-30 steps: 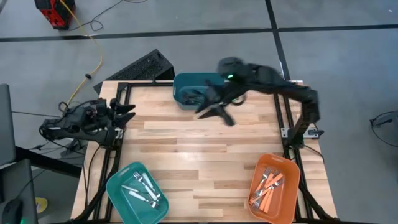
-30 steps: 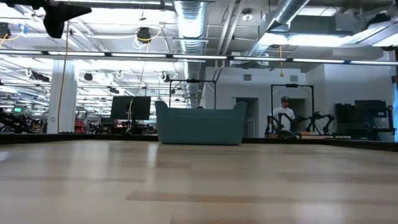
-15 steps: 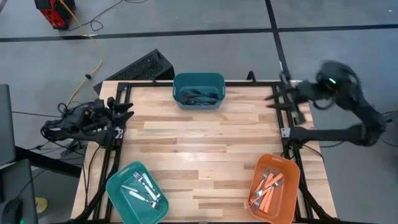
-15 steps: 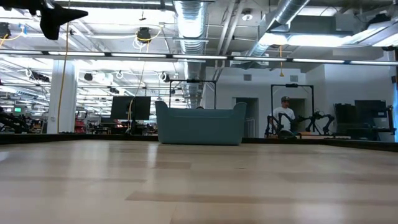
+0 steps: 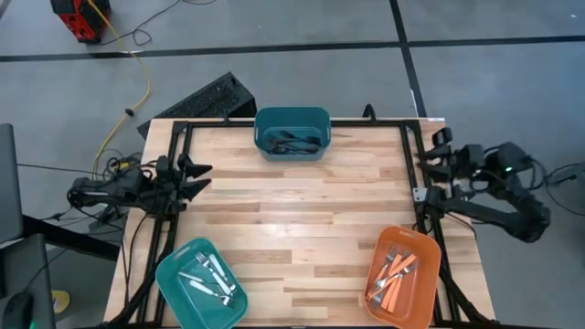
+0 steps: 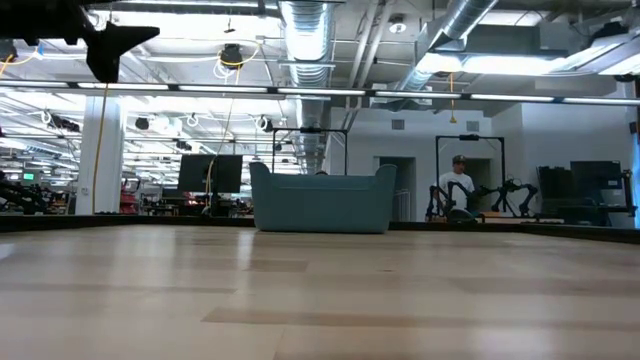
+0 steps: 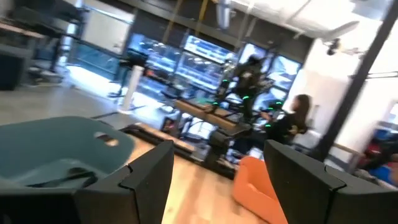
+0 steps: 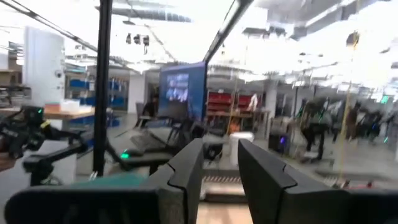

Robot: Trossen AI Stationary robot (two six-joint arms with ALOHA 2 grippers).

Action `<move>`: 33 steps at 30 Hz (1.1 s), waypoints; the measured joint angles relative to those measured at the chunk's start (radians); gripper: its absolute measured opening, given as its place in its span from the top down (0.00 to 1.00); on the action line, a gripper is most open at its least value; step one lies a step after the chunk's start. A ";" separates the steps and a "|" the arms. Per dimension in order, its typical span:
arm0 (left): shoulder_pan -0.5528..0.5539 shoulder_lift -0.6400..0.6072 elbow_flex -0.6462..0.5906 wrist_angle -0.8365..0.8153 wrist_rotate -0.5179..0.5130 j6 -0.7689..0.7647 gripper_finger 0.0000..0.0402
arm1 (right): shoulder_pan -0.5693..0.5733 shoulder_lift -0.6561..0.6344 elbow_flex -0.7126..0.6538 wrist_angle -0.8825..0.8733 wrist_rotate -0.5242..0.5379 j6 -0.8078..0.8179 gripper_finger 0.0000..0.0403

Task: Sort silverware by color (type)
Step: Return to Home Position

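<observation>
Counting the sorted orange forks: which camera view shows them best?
The high view: it looks straight down into the orange bin, where the orange forks lie uncovered. The left wrist view shows only that bin's outer wall; the low and right wrist views show neither.

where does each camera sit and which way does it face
High view: above the table, straight down; left gripper and right gripper open at opposite edges.
Low view: table-top height, level toward the dark teal bin; dark arm part overhead.
Left wrist view: past its own fingers toward the orange bin.
Right wrist view: past its own fingers into the room.
Shared: high, low and left wrist views show the dark teal bin.
</observation>
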 joint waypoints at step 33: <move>-0.430 -0.010 -0.205 0.192 -0.197 0.051 0.42 | 0.230 -0.158 -0.673 0.302 0.086 0.209 0.68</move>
